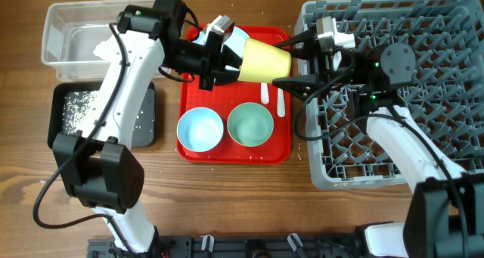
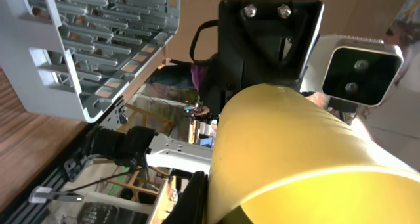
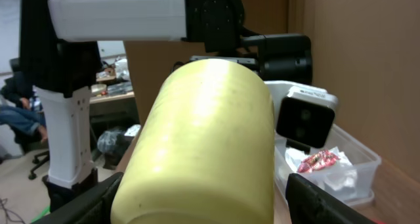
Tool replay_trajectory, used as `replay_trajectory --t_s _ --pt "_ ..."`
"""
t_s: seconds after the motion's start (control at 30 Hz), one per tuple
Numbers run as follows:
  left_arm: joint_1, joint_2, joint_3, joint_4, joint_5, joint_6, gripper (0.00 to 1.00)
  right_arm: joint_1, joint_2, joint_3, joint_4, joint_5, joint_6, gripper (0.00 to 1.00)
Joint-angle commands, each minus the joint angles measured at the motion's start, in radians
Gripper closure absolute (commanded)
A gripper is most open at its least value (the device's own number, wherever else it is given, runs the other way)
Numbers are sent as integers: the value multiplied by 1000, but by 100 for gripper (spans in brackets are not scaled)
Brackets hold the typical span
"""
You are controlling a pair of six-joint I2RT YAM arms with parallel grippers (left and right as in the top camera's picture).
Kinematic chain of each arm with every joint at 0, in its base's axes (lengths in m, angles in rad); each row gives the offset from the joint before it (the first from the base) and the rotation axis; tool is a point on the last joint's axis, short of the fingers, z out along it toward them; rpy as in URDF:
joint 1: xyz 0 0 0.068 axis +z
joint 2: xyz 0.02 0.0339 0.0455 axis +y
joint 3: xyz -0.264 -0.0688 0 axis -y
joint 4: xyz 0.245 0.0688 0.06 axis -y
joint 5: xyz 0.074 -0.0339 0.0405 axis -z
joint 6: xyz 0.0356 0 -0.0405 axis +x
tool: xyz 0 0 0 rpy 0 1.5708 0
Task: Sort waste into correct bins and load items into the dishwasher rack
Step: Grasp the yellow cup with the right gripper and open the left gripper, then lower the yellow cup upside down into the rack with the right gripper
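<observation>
Small yellow cup (image 1: 265,60) aloft over the red serving tray (image 1: 189,148), lying level, long axis running left to right across the table (image 1: 242,205), narrower end toward the dishwasher rack (image 1: 423,31). Wider end pinched by the left end effector (image 1: 229,57); right end effector (image 1: 277,63) spread wide to either side of the narrower end, a gap showing beside one finger (image 3: 328,198) in the right wrist view. Shown only there: red wrapper (image 3: 316,161) inside the clear tub (image 3: 367,165), beside a white napkin (image 3: 341,179). Shown only from overhead: pale blue bowl (image 1: 200,129) and teal bowl (image 1: 250,124) on the tray's near half, black tray (image 1: 59,137) near the table's left edge. Open air between cup and rack rim; rack just beside the red tray.
</observation>
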Motion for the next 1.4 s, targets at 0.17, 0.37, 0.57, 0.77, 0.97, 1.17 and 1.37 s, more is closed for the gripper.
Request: replay_trajectory --t_s 0.17,0.37,0.57,0.77,0.97,1.17,1.37 --pt "-23 -12 14 -1 42 56 96 46 30 13 76 -30 105 34" --pt "-23 -12 14 -1 41 79 96 50 30 13 77 -30 118 46" --pt "-21 -12 14 0 29 79 80 42 30 13 114 -26 161 56" --pt "-16 -12 14 -1 27 80 66 -71 30 13 115 -64 266 68" --pt "-4 -12 14 14 27 80 61 -241 30 13 116 -131 372 71" --pt "21 -12 14 148 3 80 60 -349 28 13 117 -146 527 81" --pt "23 -12 14 313 -241 77 55 -349 28 13 79 -93 537 80"
